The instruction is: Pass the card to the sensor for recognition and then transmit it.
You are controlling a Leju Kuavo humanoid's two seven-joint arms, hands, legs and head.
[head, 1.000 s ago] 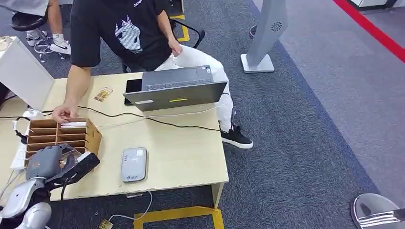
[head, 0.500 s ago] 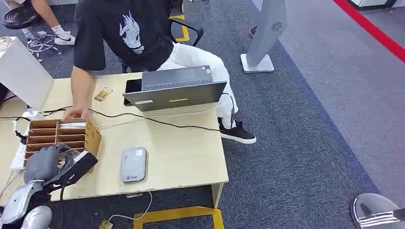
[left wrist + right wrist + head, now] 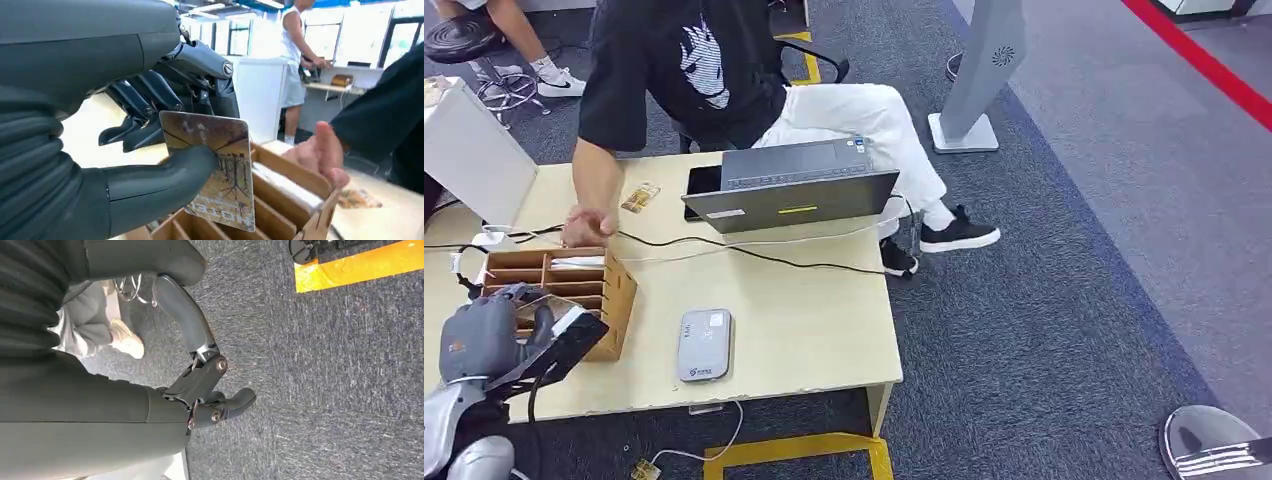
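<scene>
My left hand (image 3: 482, 342) pinches a brown patterned card (image 3: 216, 170) between the thumb (image 3: 165, 177) and the dark fingers (image 3: 150, 105), just above the near slots of a wooden slotted box (image 3: 622, 296). The box (image 3: 300, 197) holds a white card in a far slot. A person's hand (image 3: 587, 226) hovers at the box's far edge, also seen as a person's hand (image 3: 320, 155) in the left wrist view. The grey card sensor (image 3: 703, 345) lies flat on the table (image 3: 804, 330), to the right of the box. My right hand (image 3: 205, 390) hangs over grey carpet, holding nothing.
An open laptop (image 3: 789, 188) stands at the table's far side with a black cable (image 3: 764, 258) running across in front of it. A small card (image 3: 640, 196) lies near the person's arm. A white case (image 3: 469, 150) stands at far left. A grey kiosk base (image 3: 969, 125) stands on the carpet.
My left hand has risen with the card, up out of the box. The person's hand has lifted off the box and their legs have swung right.
</scene>
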